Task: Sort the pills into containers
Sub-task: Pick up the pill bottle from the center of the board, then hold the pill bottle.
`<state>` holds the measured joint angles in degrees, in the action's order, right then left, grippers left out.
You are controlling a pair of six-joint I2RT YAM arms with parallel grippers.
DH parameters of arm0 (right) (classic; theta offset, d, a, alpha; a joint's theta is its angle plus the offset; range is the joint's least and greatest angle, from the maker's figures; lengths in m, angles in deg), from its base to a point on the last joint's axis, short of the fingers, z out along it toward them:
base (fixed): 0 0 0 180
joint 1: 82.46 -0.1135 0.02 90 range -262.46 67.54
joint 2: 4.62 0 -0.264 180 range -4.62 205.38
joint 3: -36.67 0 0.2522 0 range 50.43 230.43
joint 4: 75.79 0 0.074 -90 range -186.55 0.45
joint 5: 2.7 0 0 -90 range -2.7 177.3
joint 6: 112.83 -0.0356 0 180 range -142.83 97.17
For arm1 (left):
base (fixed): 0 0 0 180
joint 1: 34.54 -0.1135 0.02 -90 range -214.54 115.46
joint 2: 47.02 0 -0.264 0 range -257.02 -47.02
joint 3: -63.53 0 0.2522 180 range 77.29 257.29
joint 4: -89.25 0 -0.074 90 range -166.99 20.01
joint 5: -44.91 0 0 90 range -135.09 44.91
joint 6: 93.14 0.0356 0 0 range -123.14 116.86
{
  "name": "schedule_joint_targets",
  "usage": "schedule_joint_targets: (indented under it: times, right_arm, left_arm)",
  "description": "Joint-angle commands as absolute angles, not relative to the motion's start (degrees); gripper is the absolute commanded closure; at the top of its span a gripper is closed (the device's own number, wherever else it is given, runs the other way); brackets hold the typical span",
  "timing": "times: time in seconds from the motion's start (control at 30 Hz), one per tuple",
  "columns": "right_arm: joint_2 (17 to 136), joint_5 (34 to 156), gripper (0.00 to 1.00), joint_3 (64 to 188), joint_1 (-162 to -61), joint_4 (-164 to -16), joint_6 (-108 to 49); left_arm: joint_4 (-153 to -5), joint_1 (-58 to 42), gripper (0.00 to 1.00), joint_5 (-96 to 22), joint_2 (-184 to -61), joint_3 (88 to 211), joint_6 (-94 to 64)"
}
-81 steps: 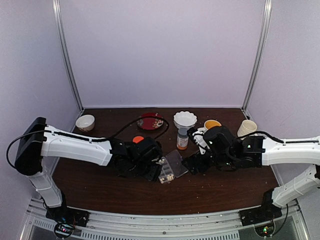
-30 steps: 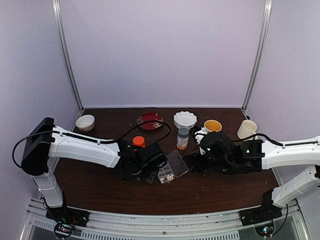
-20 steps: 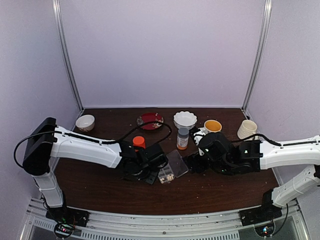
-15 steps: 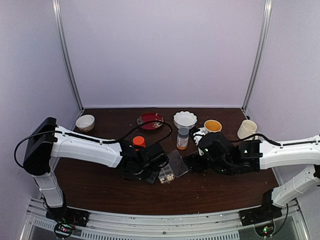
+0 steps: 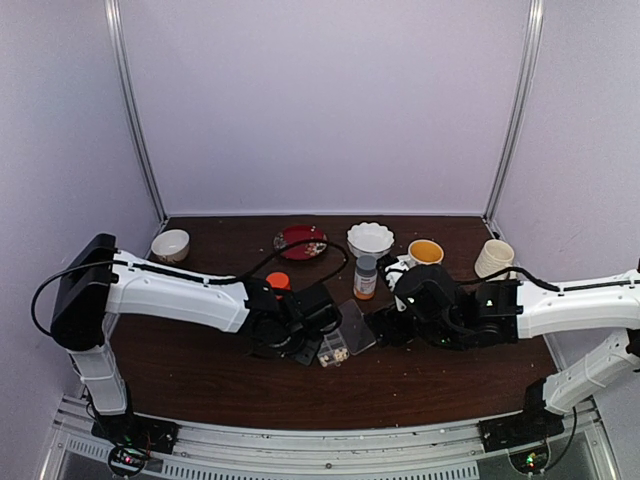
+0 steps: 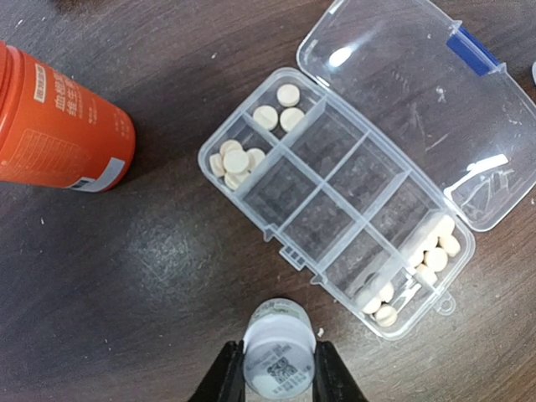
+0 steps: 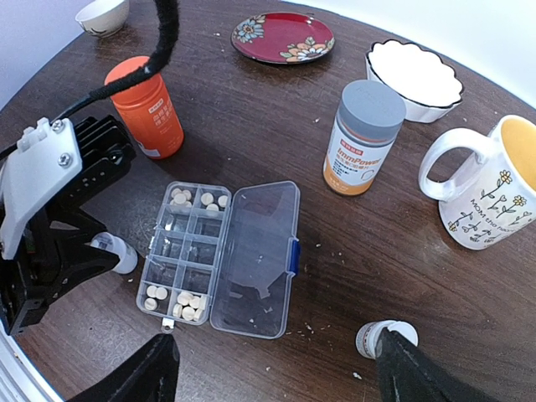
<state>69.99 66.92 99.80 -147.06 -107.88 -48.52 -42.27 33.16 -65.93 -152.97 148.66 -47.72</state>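
The clear pill box (image 6: 335, 209) lies open on the table, its lid (image 6: 419, 109) folded flat. It also shows in the right wrist view (image 7: 186, 251) and the top view (image 5: 335, 346). Pale pills (image 6: 236, 159) fill the end cells at both ends (image 7: 180, 303); the middle cells look empty. My left gripper (image 6: 279, 373) is shut on a small white bottle (image 6: 279, 343), low beside the box's long edge. My right gripper (image 7: 280, 377) is wide open above the table, to the right of the box and lid. A second small white bottle (image 7: 381, 337) lies next to its right finger.
An orange-red bottle (image 6: 59, 126) stands left of the box. A grey-capped bottle (image 7: 360, 138), a yellow-lined mug (image 7: 494, 184), a white scalloped bowl (image 7: 414, 75) and a red plate (image 7: 283, 38) stand behind. A small bowl (image 5: 170, 245) and a cup (image 5: 493, 257) sit at the far corners.
My left gripper has moved down slightly and closed on the small white bottle. My right gripper has shifted slightly left. The box has not moved.
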Motion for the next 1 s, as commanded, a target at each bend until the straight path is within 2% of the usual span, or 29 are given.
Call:
schedule_joint_targets:
  times: [0.0, 0.2, 0.33, 0.63, 0.77, 0.97]
  right_arm:
    - [69.91, 66.52, 0.16, 101.22, -147.22, -107.36, -48.06]
    - [66.89, 67.53, 0.17, 99.12, -147.21, -104.39, -47.45]
    - [62.91, 73.32, 0.17, 95.31, -147.18, -97.03, -46.62]
    - [51.16, 92.69, 0.19, 84.61, -147.23, -76.37, -42.72]
    - [50.00, 98.91, 0.18, 83.97, -147.18, -72.63, -42.30]
    - [51.54, 104.02, 0.24, 87.71, -147.24, -72.15, -40.48]
  left_arm:
    - [-39.65, 32.95, 0.77, -67.20, -151.14, 150.85, -47.46]
    - [-39.42, 32.87, 0.79, -65.41, -144.36, 150.23, -46.69]
    - [-42.42, 32.83, 0.80, -61.56, -138.45, 149.47, -45.89]
    - [-54.87, 28.74, 0.80, -43.15, -126.09, 146.07, -46.39]
    - [-58.14, 28.49, 0.80, -35.94, -124.80, 147.57, -45.86]
    - [-64.04, 28.52, 0.80, -28.07, -123.20, 147.74, -47.37]
